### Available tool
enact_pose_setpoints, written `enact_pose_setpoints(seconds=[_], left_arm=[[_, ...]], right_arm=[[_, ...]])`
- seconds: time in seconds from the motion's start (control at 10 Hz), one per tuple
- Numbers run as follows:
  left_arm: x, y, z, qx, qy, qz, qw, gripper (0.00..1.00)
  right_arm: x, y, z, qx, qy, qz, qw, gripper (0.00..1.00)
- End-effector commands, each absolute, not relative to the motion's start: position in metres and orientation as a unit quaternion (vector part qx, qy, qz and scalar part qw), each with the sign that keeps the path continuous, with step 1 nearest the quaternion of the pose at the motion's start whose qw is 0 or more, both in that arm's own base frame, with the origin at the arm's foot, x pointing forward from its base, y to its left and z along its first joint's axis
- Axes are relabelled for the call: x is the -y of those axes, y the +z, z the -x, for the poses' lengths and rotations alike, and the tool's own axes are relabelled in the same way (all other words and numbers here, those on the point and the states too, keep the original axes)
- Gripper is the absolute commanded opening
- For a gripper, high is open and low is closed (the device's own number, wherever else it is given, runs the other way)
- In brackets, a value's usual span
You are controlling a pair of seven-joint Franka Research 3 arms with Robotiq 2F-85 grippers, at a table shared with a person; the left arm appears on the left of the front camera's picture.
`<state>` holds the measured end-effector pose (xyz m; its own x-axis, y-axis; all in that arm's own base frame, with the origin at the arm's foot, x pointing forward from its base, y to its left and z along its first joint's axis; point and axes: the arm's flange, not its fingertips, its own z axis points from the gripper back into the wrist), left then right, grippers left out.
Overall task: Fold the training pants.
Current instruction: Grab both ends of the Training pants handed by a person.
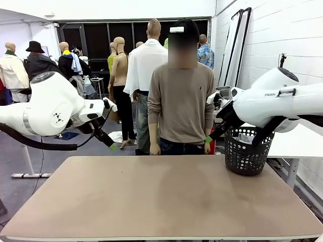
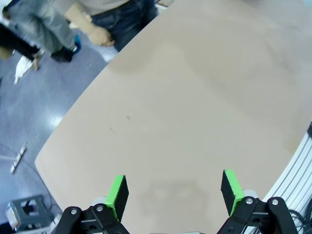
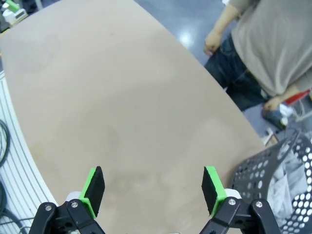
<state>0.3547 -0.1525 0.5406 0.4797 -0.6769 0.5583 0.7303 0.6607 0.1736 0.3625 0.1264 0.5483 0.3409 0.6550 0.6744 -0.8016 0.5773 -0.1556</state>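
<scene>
From front: looks level across the table toward the person. From both wrists: looks steeply down from above, sharing that table and person.

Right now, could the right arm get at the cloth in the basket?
Probably yes: the basket stands open-topped close beside the right arm's fingers, which are spread, and nothing covers the cloth.

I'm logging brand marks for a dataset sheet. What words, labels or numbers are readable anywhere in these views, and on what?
"FRA": the start of a brand word on the right arm; the later letters are unclear.
Left arm: a small dark emblem, no readable letters.
Person's sweater: a tiny chest mark, too small to read.
Nothing else is legible.
</scene>
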Motion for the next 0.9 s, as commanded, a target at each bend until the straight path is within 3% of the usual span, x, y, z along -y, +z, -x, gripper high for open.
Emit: enact_pose_setpoints(seconds=[0.0, 0.4, 0.8], left_arm=[[0.14, 0.535, -0.35, 0.306, -0.451, 0.073, 0.835, 1.0], [0.128, 0.534, -0.336, 0.303, -0.523, 0.122, 0.787, 1.0], [0.128, 0.532, -0.325, 0.283, -0.554, 0.101, 0.776, 1.0]], right_arm=[[-0.116, 0.538, -0.362, 0.385, 0.49, -0.138, 0.77, 1.0], [-0.111, 0.535, -0.36, 0.392, 0.558, -0.14, 0.718, 1.0], [-0.113, 0.528, -0.359, 0.389, 0.578, -0.13, 0.705, 1.0]])
